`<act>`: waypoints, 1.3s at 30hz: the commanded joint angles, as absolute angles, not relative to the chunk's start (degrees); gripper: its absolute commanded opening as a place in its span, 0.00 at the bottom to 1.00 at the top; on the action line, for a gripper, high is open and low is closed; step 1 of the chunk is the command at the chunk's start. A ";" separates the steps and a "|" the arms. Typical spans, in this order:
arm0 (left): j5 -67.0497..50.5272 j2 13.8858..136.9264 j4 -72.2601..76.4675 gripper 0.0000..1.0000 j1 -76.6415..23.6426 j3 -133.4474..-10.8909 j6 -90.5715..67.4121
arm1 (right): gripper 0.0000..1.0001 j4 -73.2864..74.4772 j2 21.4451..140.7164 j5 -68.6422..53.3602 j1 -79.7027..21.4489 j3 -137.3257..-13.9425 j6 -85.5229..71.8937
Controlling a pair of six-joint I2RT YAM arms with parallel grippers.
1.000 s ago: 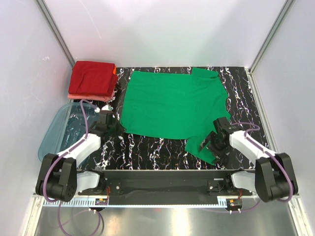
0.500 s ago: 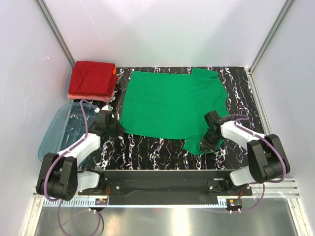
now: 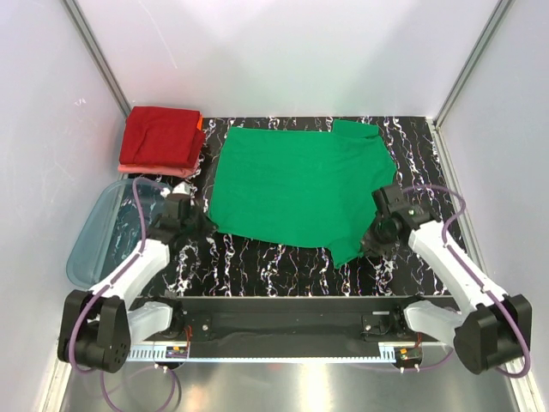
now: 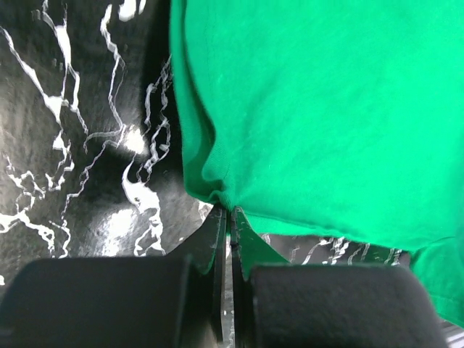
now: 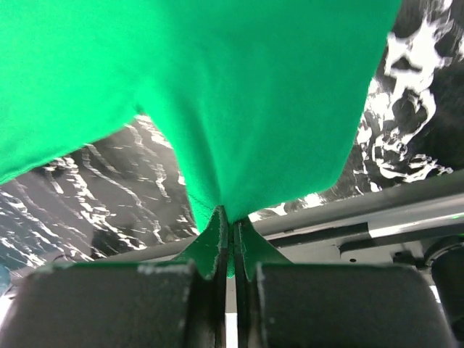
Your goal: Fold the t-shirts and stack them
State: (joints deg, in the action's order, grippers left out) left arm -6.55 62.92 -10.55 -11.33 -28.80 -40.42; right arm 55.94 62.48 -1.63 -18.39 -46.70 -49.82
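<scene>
— Green shirt (image 3: 300, 184)?
— Spread out on the black table (image 3: 257, 257), mostly flat.
— Left gripper (image 4: 230, 212)?
— Pinched tight on the near left corner of the hem.
— Right gripper (image 5: 230, 210)?
— Pinched tight on the near right corner.
— Other shirts?
— Folded red shirts (image 3: 161, 136) stacked on a pink shirt (image 3: 141, 169), far left corner, near the blue tub (image 3: 94, 240).

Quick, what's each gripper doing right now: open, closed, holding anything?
Left gripper: closed, pinching the green t-shirt at its near left edge.
Right gripper: closed, pinching the green t-shirt at its near right edge.
</scene>
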 commanded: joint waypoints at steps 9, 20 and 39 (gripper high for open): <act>-6.15 75.21 -17.58 0.00 -10.99 -51.92 -37.44 | 0.00 57.48 81.46 6.86 -13.10 -73.63 -36.04; -7.90 104.28 -21.53 0.00 -7.39 -76.87 -37.53 | 0.00 56.16 112.29 3.78 -4.05 -103.86 -28.30; -7.03 89.39 -17.15 0.83 -6.42 -55.91 -36.82 | 0.95 40.44 92.20 1.86 -0.35 -65.23 -31.20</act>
State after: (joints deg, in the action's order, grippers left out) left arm -8.43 91.33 -23.38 -6.33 -59.61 -36.05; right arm 48.49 92.49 4.78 -1.06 -70.83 -29.36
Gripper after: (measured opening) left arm 0.829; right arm 0.959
